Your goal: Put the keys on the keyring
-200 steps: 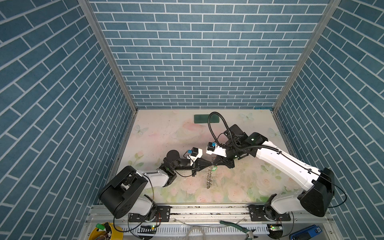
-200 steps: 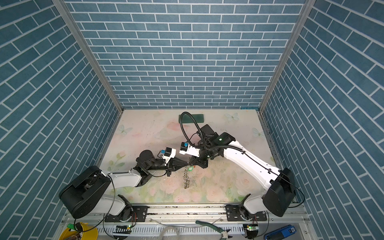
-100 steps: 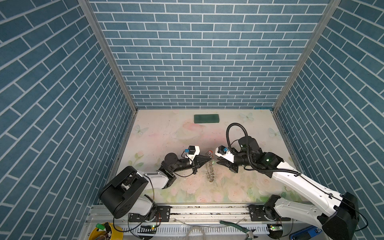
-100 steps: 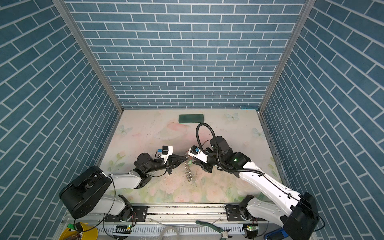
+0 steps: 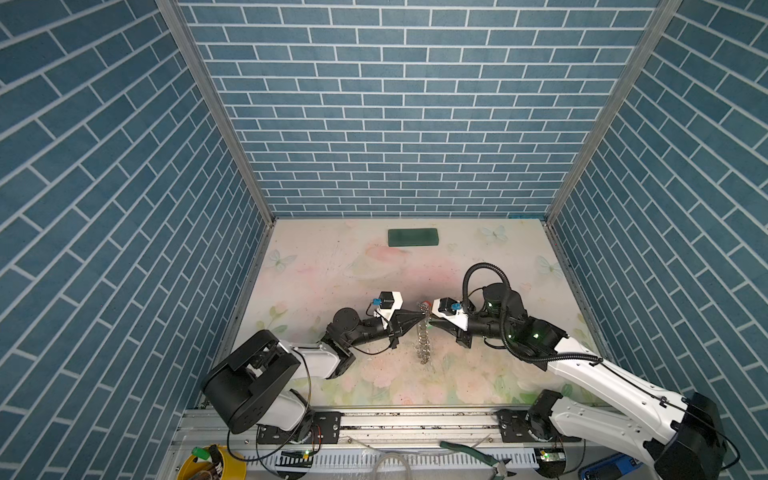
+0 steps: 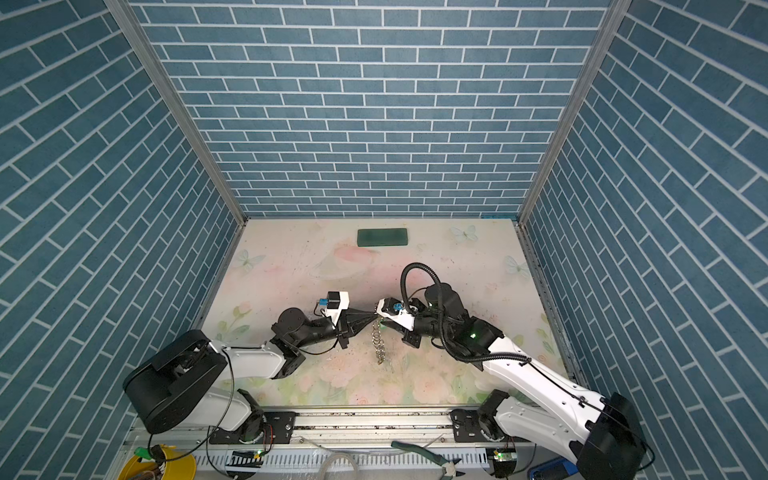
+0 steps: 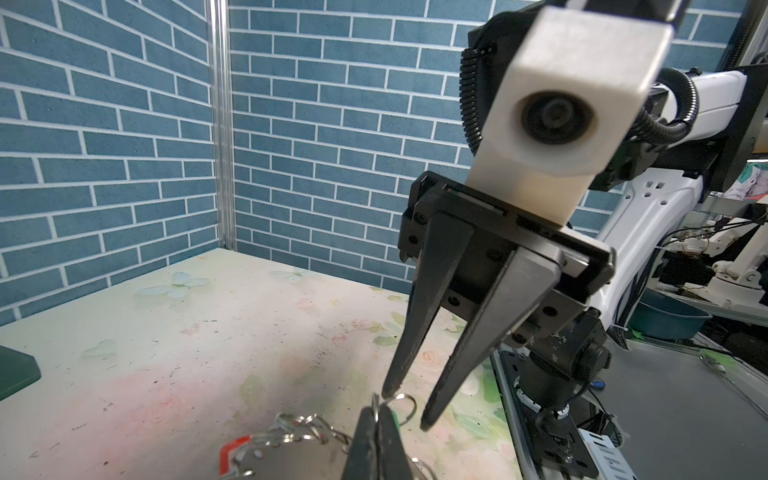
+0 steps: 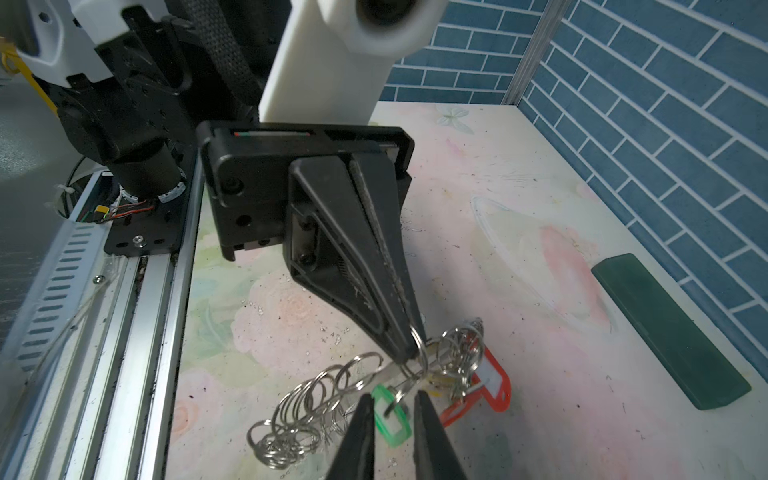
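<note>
Our left gripper [image 8: 409,352] is clenched on a split ring [image 8: 417,347] of the keyring [image 8: 309,401]. Our right gripper [image 7: 406,409], jaws parted, points at the green-tagged key [image 8: 390,417] beside that ring.

A: Mid-table's tight: left gripper [image 5: 420,317] & right gripper [image 5: 432,321] sit tip to tip, w/ the keyring [image 5: 423,349] trailing frontward from betw. them. We see no gap there.
B: Back's open tho. Only the green block [image 5: 413,238] by the rear wall [image 5: 407,124]; bare table [image 5: 332,266] around it.
A: We've got a free strip along the front rail [image 5: 415,419] too.
</note>
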`<state>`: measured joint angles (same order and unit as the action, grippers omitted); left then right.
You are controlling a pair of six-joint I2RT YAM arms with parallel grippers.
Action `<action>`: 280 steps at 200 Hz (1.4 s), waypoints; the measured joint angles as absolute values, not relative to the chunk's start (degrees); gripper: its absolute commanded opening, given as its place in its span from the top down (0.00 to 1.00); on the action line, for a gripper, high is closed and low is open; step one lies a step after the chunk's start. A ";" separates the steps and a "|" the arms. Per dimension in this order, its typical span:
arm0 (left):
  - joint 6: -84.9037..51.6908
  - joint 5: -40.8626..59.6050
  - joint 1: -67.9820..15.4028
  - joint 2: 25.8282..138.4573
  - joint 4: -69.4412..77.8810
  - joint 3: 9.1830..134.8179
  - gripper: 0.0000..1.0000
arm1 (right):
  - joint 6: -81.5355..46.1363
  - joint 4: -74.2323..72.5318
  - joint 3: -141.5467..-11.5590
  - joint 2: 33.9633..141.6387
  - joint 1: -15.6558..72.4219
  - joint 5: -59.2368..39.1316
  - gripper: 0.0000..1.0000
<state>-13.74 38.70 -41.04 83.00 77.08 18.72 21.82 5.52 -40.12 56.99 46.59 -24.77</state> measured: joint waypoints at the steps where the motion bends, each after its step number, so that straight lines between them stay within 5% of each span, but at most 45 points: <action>1: -13.74 38.68 -41.04 83.00 77.08 18.72 1.00 | 21.80 5.48 -40.12 56.99 46.59 -24.73 0.84; 44: -13.76 37.54 -41.52 83.05 77.08 18.72 1.00 | 20.84 4.82 -40.12 57.58 46.68 -24.18 0.98; 107: -14.15 29.71 -44.47 83.05 77.01 18.72 1.00 | 19.75 3.75 -40.12 59.16 47.07 -23.22 1.00; 192: -12.86 23.29 -46.15 83.05 77.10 18.72 1.00 | 15.90 2.85 -40.12 57.56 48.38 -20.12 0.76; 280: -9.74 33.78 -46.15 80.97 77.10 18.02 1.00 | 16.29 11.77 -40.56 51.96 44.77 -22.57 0.82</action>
<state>-9.74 33.78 -46.15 80.97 77.10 18.02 16.29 11.77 -40.56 51.96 44.77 -22.57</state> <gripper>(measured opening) 0.049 0.190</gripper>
